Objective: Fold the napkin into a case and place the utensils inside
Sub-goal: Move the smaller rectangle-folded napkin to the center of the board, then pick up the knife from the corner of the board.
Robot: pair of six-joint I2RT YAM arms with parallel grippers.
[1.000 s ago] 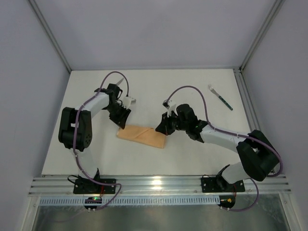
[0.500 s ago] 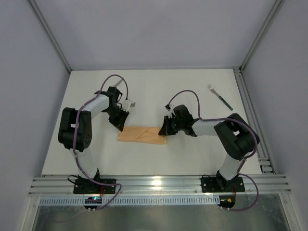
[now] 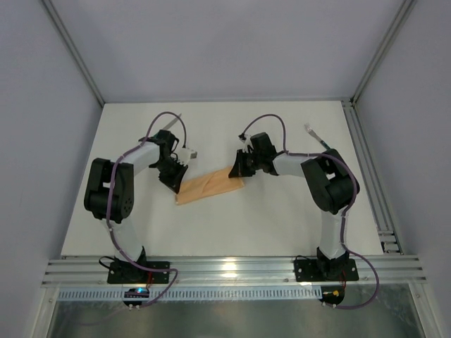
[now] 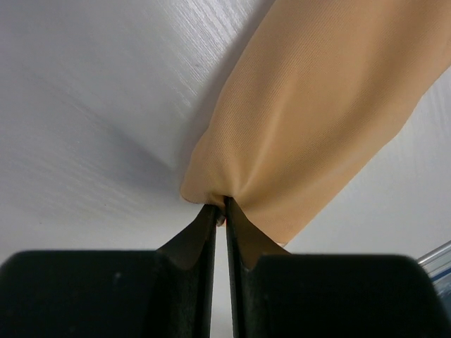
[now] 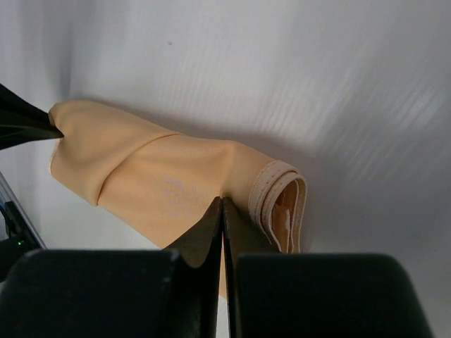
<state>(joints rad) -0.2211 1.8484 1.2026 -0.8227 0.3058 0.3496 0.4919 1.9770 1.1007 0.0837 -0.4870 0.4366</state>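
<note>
Both jaws clamp opposite ends of the peach napkin [image 3: 209, 187], folded into a narrow strip.

A robotics lab test cell: a white desk [image 3: 282, 225] boxed in by plain grey panels [image 3: 225, 49] on aluminium posts [image 3: 74, 53], with a cabled left arm [image 3: 113, 189] and right arm [image 3: 331, 184] bolted to an extruded aluminium rail [image 3: 232, 269].
</note>
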